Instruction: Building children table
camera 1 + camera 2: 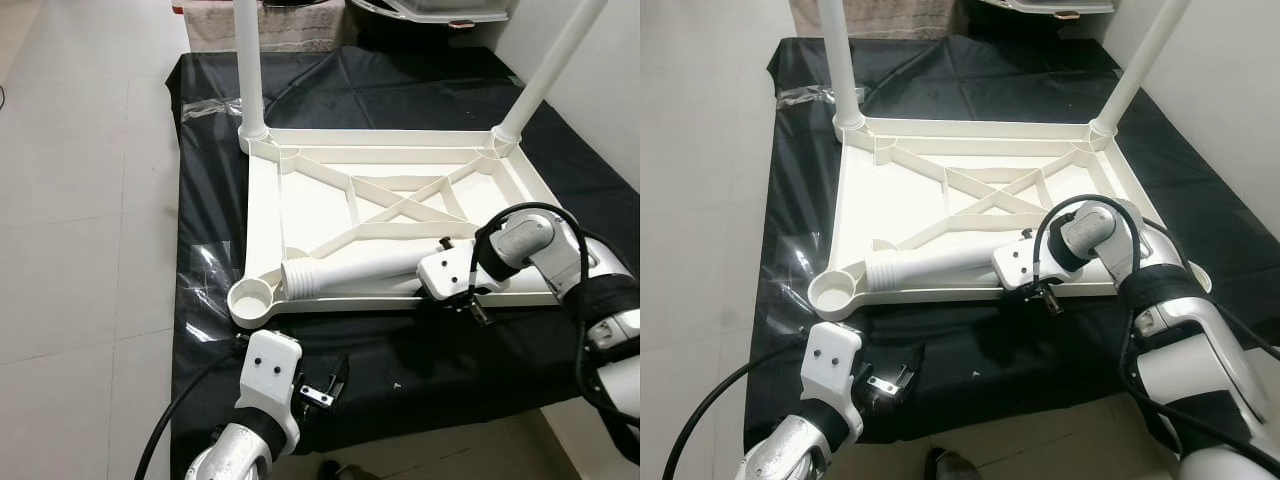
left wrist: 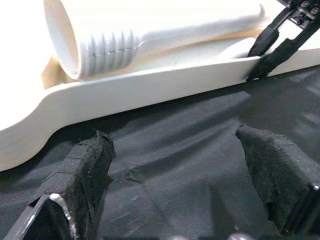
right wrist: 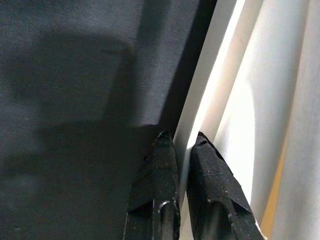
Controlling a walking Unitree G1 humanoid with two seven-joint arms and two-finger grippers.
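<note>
Pale tiled floor (image 1: 80,200), black cloth (image 1: 210,180) spread over it as work surface. Upturned white children's table (image 1: 400,200) lying on cloth, ribbed underside up.

Left to right:
- Left gripper (image 1: 322,385) low over cloth, just near front rim of table, not touching it. Fingers (image 2: 85,170) spread wide, nothing between them: released.
- Empty corner socket (image 1: 250,298) at near-left corner of table.
- Loose leg (image 1: 360,270) lying flat inside frame, threaded end just beside that socket, not in it.
- Far-left leg (image 1: 250,70) standing upright in its socket.
- Right gripper (image 1: 475,308) at front rim, right of loose leg. Fingers (image 3: 165,170) clamped on thin edge wall of table, one each side: grasping rim.
- Far-right leg (image 1: 550,70) upright in its socket, leaning slightly in picture.

Progress, judged: two of four legs fitted, both on far side. Third leg on hand but unmounted. Near-left socket open; near-right corner hidden behind right arm, state unknown. No fourth leg made out. Roughly half done; remaining: seat and screw near-side legs, then turn table over.

View differences:
- Head views give whole layout, both standing legs, cross ribs.
- Left wrist view gives thread ridges on loose leg, close, plus right fingers pinching rim seen from side.
- Right wrist view confirms rim wall sandwiched between fingers, cloth on outer side, pale inner wall on other.
</note>
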